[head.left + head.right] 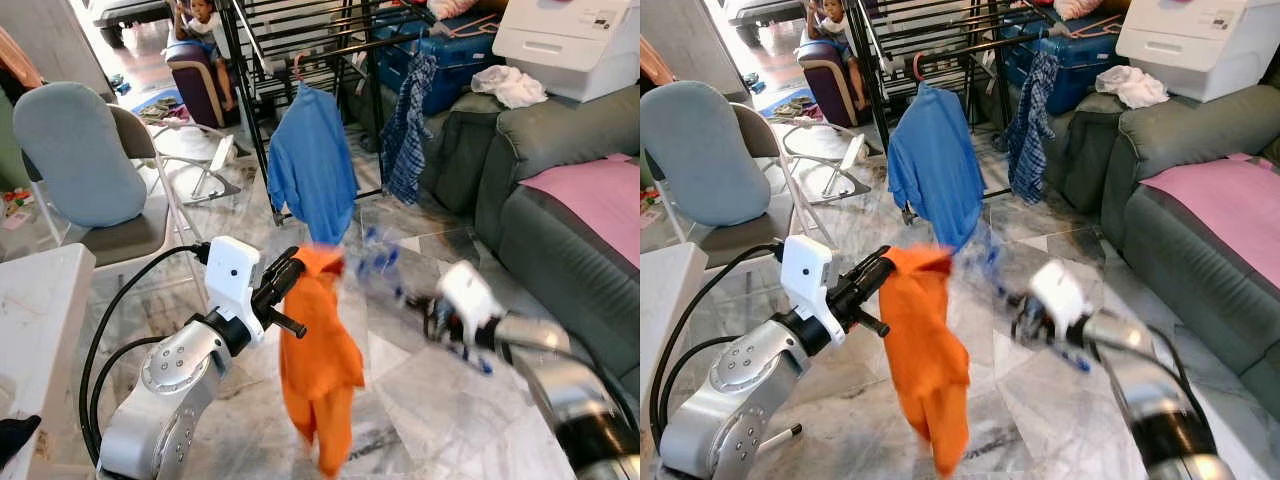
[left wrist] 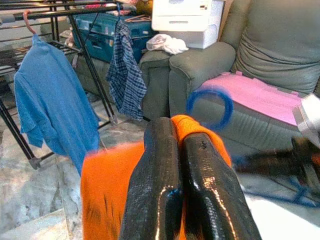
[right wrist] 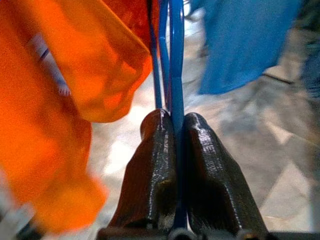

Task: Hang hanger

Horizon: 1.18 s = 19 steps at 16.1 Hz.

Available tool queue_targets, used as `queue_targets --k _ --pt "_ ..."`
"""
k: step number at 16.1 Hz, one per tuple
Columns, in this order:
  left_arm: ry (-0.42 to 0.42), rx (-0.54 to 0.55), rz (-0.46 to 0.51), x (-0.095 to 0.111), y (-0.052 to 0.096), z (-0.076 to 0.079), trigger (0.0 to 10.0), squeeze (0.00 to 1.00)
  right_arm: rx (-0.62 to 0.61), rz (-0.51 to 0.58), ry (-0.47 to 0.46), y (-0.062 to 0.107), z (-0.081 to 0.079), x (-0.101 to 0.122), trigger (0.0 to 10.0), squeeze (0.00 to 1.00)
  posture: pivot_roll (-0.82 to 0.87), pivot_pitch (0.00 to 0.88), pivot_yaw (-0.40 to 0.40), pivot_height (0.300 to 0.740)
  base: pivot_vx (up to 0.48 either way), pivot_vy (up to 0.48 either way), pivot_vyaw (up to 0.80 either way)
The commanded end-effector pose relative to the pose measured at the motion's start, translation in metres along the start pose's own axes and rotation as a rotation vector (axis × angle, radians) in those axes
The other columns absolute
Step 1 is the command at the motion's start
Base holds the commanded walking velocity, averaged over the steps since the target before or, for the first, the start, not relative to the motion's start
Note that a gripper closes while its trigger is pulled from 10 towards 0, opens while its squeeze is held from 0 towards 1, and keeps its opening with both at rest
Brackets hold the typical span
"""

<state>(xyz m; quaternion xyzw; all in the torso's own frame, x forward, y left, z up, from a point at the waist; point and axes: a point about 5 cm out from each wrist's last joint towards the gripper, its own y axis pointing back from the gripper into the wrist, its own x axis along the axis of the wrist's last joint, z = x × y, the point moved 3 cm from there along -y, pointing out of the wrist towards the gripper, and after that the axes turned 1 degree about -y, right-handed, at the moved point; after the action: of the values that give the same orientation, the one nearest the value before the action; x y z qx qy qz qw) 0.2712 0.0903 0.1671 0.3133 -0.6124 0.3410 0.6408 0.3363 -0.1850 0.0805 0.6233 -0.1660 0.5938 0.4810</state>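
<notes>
An orange shirt [image 1: 318, 350] hangs in front of me over the marble floor, and my left gripper [image 1: 290, 268] is shut on its collar edge. A blue hanger [image 1: 385, 262], blurred by motion, is still outside the shirt, to the right of its neck. My right gripper [image 3: 175, 125] is shut on the hanger's thin blue bars [image 3: 175, 75]. In the left wrist view the hanger's round hook [image 2: 210, 107] shows just beyond the orange cloth [image 2: 107, 185]. Behind stands a black drying rack [image 1: 300, 30] with a blue shirt [image 1: 312, 165] on a pink hanger and a plaid shirt [image 1: 408, 125].
A grey sofa [image 1: 560, 200] with a pink cover runs along the right, with a white printer [image 1: 575, 40] on it. A blue-backed chair [image 1: 75, 160] and a white table [image 1: 30, 300] stand at the left. A person [image 1: 200, 20] sits far back.
</notes>
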Motion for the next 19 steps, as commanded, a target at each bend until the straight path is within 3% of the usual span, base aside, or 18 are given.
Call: queue_targets --k 1,4,5,6,7,9,10,11,13,16,18,19 --pt "-0.031 -0.015 0.04 0.01 0.003 0.0 10.0 0.0 -0.183 0.102 -0.098 0.001 0.029 0.02 10.0 0.0 -0.09 0.0 0.102 0.74 0.0 0.0 0.0" --pt "-0.031 -0.002 -0.001 -0.003 0.004 -0.003 10.0 0.0 -0.369 0.226 -0.267 0.003 0.061 0.044 10.0 0.0 -0.08 0.0 0.102 0.74 0.0 0.0 0.0" --pt "-0.03 0.01 -0.043 -0.018 0.005 -0.006 10.0 0.0 -0.421 0.322 -0.41 0.003 0.072 0.063 10.0 0.0 -0.09 0.0 0.101 0.74 0.0 0.0 0.0" --pt "-0.035 0.015 -0.069 -0.028 0.005 -0.006 10.0 0.0 -0.421 0.372 -0.485 0.0 0.072 0.075 10.0 0.0 -0.09 0.0 0.1 0.74 0.0 0.0 0.0" --pt "-0.059 0.007 -0.103 -0.04 0.004 -0.004 10.0 0.0 -0.392 0.445 -0.579 -0.006 0.067 0.094 10.0 0.0 -0.09 0.0 0.1 0.74 0.0 0.0 0.0" --pt "-0.098 0.008 -0.127 -0.049 -0.001 -0.002 10.0 0.0 -0.348 0.498 -0.63 -0.014 0.057 0.115 10.0 0.0 -0.09 0.0 0.1 0.74 0.0 0.0 0.0" --pt "-0.132 -0.011 -0.136 -0.057 -0.011 0.003 10.0 0.0 -0.282 0.554 -0.724 -0.025 0.042 0.139 10.0 0.0 -0.11 0.0 0.102 0.74 0.0 0.0 0.0" --pt "-0.129 -0.036 -0.134 -0.061 -0.018 0.01 10.0 0.0 -0.244 0.583 -0.775 -0.03 0.034 0.152 10.0 0.0 -0.11 0.0 0.102 0.74 0.0 0.0 0.0" --pt "-0.207 -0.07 -0.135 -0.068 -0.029 0.019 10.0 0.0 -0.196 0.622 -0.847 -0.035 0.023 0.168 10.0 0.0 -0.12 0.0 0.1 0.74 0.0 0.0 0.0" --pt "-0.2 -0.125 -0.121 -0.07 -0.035 0.033 10.0 0.0 -0.241 0.66 -0.726 -0.033 0.021 0.179 10.0 0.0 -0.13 0.0 0.102 0.74 0.0 0.0 0.0" --pt "-0.175 -0.134 -0.121 -0.077 -0.034 0.033 10.0 0.0 -0.236 0.634 -0.408 -0.033 0.006 0.181 10.0 0.0 -0.12 0.0 0.096 0.74 0.0 0.0 0.0" --pt "-0.174 -0.13 -0.122 -0.079 -0.034 0.031 10.0 1.0 -0.23 0.617 -0.323 -0.035 -0.001 0.177 10.0 0.0 -0.13 0.0 0.094 0.74 0.0 0.0 0.0"
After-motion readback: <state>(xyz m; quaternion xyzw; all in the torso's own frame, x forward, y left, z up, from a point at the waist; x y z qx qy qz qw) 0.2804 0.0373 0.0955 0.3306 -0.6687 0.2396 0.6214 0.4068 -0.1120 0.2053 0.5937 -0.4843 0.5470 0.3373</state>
